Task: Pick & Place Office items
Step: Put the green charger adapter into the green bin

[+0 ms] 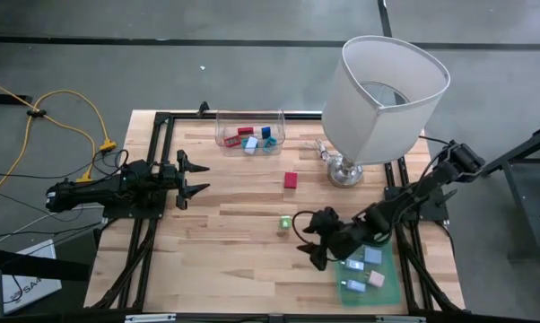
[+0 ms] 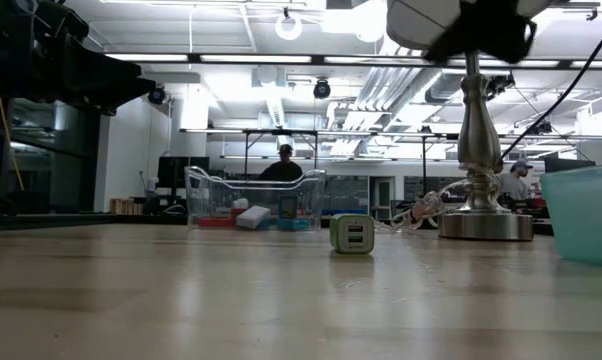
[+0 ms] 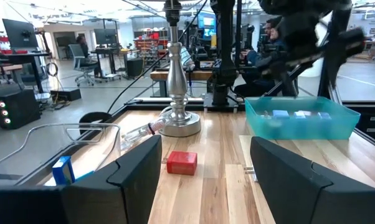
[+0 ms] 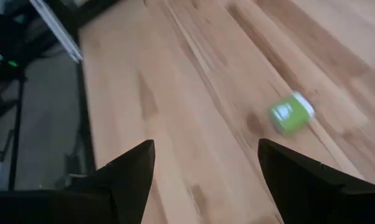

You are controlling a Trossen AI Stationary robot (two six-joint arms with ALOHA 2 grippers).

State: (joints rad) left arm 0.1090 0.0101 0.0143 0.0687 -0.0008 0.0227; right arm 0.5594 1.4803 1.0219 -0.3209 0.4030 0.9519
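Open wood is lying between the clear bin (image 1: 250,131) at the bench's (image 1: 225,260) far edge and the teal tray (image 1: 370,280) near the right edge. The right gripper (image 1: 311,239), spread and empty, is hovering beside the green piece (image 1: 284,221); the left gripper (image 1: 191,178), spread, is waiting leftward. The red block (image 1: 291,179) is sitting mid-bench.

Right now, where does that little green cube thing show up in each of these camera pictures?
High view: the green cube lies mid-table, just left of the right claw.
Low view: it stands centre, on the wood, USB-like slots facing the camera.
Left wrist view: not visible.
Right wrist view: right of centre, beyond the open fingers.
Shared landmark: the lamp base, beyond the cube to its right in the low view.
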